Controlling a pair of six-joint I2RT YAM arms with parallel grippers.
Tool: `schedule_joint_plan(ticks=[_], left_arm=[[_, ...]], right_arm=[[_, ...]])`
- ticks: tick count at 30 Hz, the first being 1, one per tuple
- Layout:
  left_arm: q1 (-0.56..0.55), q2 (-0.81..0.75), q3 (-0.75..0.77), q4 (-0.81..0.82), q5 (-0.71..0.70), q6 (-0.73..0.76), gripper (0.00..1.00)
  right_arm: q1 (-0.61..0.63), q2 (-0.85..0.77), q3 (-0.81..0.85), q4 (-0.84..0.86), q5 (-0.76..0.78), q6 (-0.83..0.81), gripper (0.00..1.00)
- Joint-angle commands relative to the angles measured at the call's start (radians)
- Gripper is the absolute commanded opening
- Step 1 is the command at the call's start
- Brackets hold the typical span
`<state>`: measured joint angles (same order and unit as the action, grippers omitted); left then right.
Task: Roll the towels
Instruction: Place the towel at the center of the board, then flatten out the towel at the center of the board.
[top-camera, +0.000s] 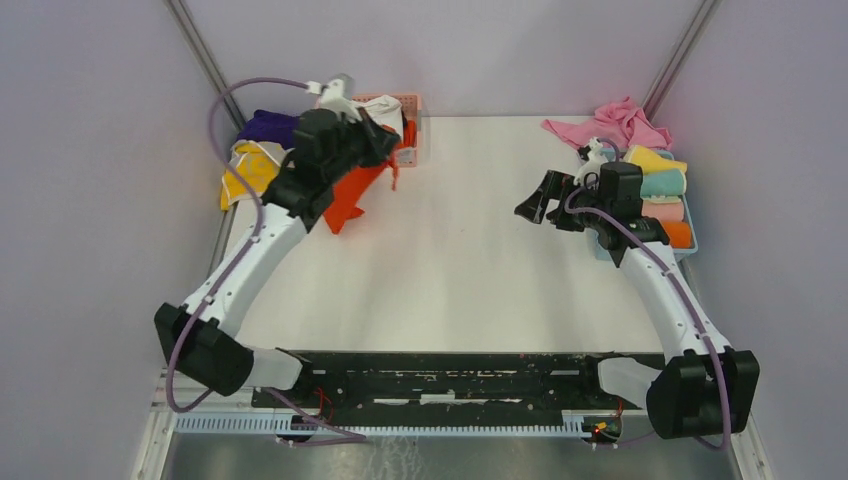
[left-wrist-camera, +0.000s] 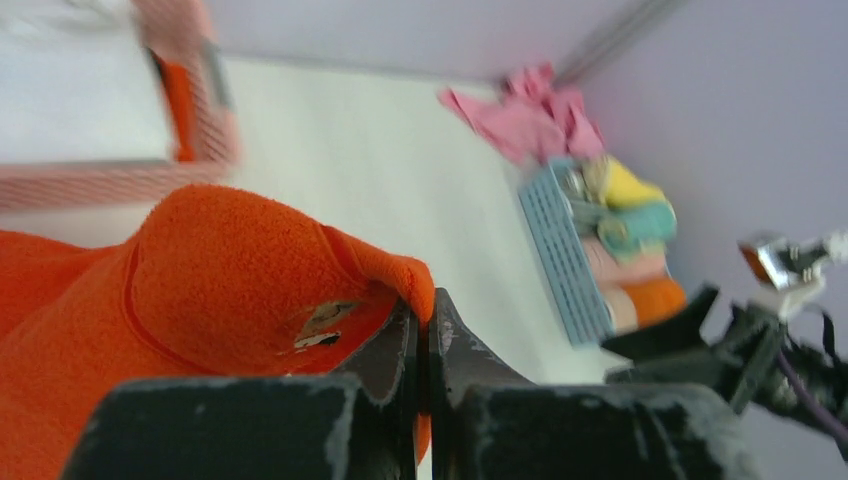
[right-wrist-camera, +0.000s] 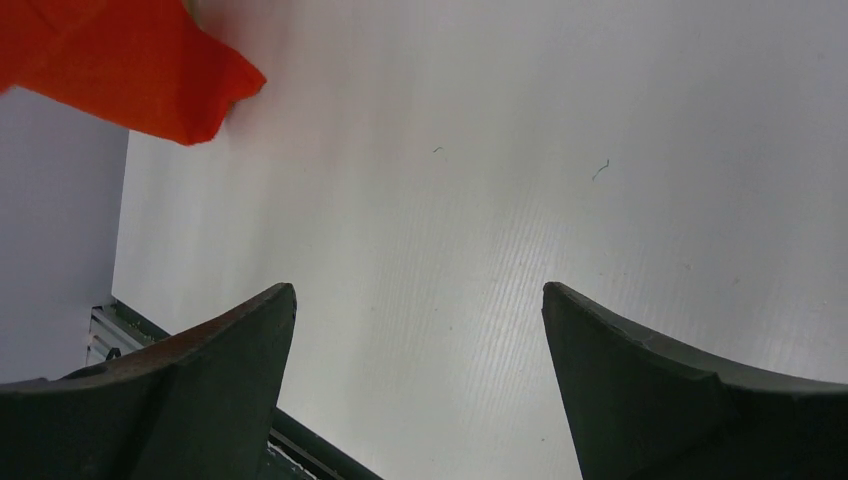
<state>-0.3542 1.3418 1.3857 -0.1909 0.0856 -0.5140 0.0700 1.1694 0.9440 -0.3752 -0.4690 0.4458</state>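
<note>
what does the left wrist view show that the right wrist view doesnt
Only the left wrist view: the left jaws shut on a corner of the orange-red terry towel, the pink mesh basket, the pink cloth and the blue basket of rolled towels. Only the right wrist view: a metal rail at lower left. Both: that towel, the right jaws and the white table.

The orange-red terry cloth towel (left-wrist-camera: 200, 270) looks fuzzy and matt. The white tabletop (right-wrist-camera: 500, 200) is smooth, faintly ribbed. The left gripper (left-wrist-camera: 422, 310) has scuffed matt black fingers (left-wrist-camera: 385, 355).
</note>
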Motion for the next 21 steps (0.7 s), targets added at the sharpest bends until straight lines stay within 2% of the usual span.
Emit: schedule_joint_plan(ticks=[1,4,6,8,11,15,21], left_arm=[[-0.234,0.115,-0.007,0.000,0.054,-0.092,0.08],[-0.390,0.223,0.070,-0.018,0.070,-0.072,0.21],[-0.454,0.273,0.108,-0.048,0.072,-0.062,0.34],[-0.468,0.286,0.101,-0.056,0.081,-0.069,0.44],[-0.466,0.255,0.045,-0.086,0.046,-0.061,0.52],[-0.416,0.195,-0.059,-0.143,-0.048,-0.043,0.59],[-0.198,0.157,-0.200,-0.172,-0.071,-0.056,0.60]], right_arm=[[0.009,-0.055,0.029,-0.003,0.044,-0.024,1.00],[0.013,-0.078,0.023,-0.034,0.076,-0.045,1.00],[0.018,-0.089,0.016,-0.049,0.092,-0.058,1.00],[0.024,-0.090,0.007,-0.060,0.100,-0.064,1.00],[0.042,-0.075,-0.003,-0.068,0.102,-0.082,1.00],[0.080,-0.022,-0.006,-0.062,0.104,-0.092,0.99],[0.116,0.084,0.016,-0.114,0.180,-0.096,0.95]])
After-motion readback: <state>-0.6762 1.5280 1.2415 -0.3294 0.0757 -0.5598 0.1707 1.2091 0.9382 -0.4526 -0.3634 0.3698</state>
